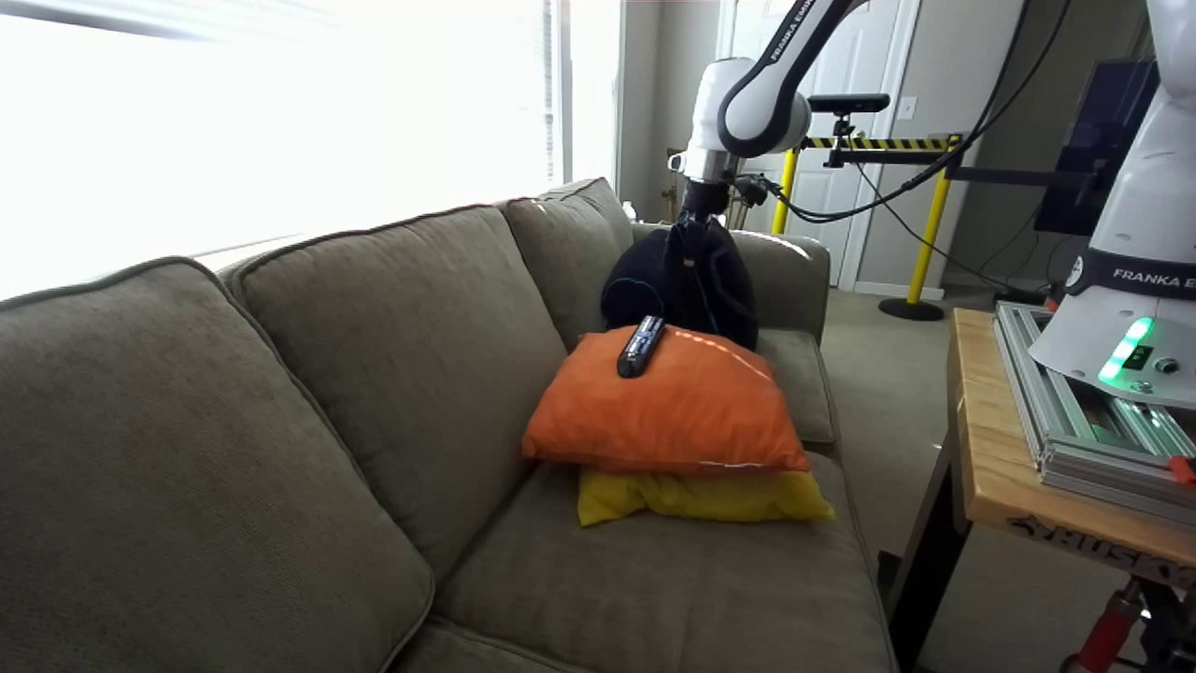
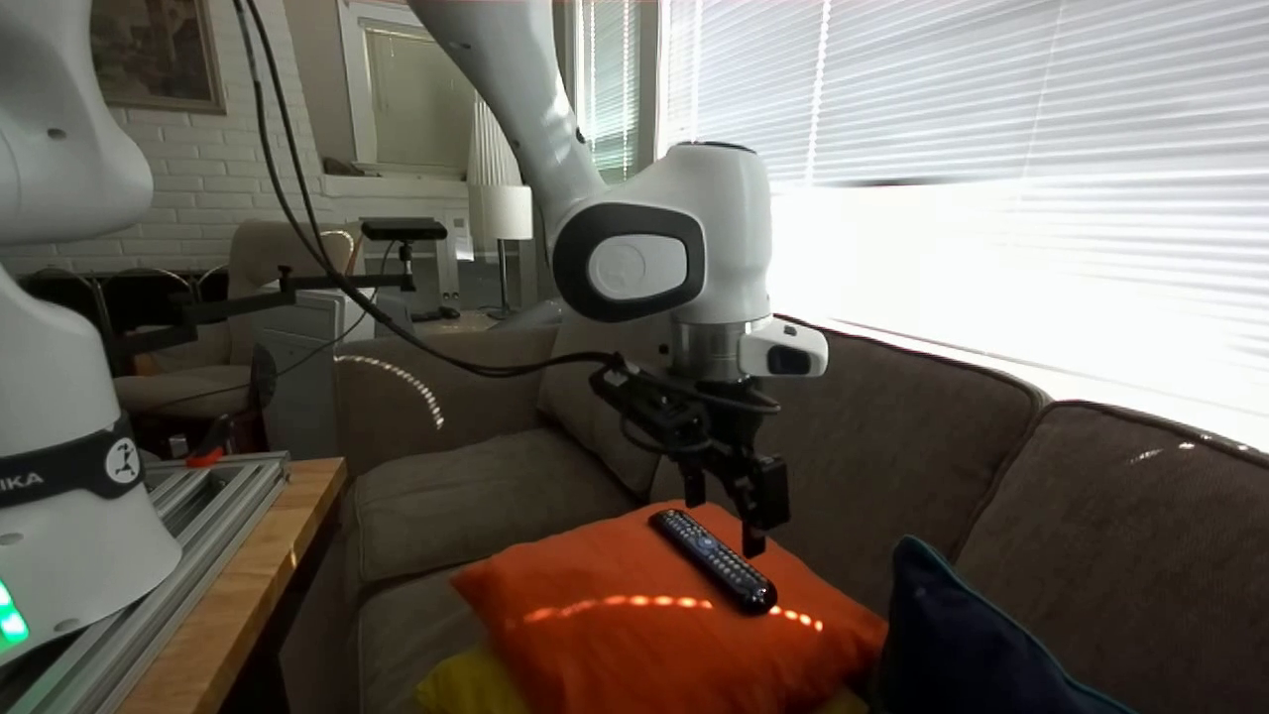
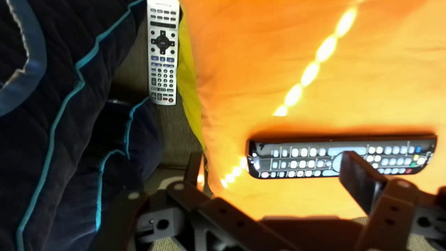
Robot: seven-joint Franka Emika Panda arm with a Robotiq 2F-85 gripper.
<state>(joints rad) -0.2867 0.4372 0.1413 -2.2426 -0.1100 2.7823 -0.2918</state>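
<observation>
A black remote (image 3: 299, 153) lies face up on an orange pillow (image 3: 244, 69), and both appear in both exterior views. Above that pillow hangs my gripper (image 2: 724, 516), its jaws spread wide with nothing between them. In the wrist view one fingertip (image 3: 359, 177) overlaps the middle of the black remote, while the other stands past the remote's end, near the pillow edge. The gripper looks apart from the remote. A silver remote (image 3: 162, 69) rests between the orange pillow and dark navy pillows (image 3: 45, 139); neither exterior view shows it. Under the orange pillow is a yellow pillow (image 1: 710, 495).
Everything sits on a grey-brown sofa (image 1: 392, 374) whose back cushions rise beside the arm. The arm's base stands on a wooden table (image 1: 1009, 458) facing the sofa seat. Dark navy cushions (image 2: 972, 635) adjoin the orange pillow. Cables (image 2: 476, 367) hang along the arm.
</observation>
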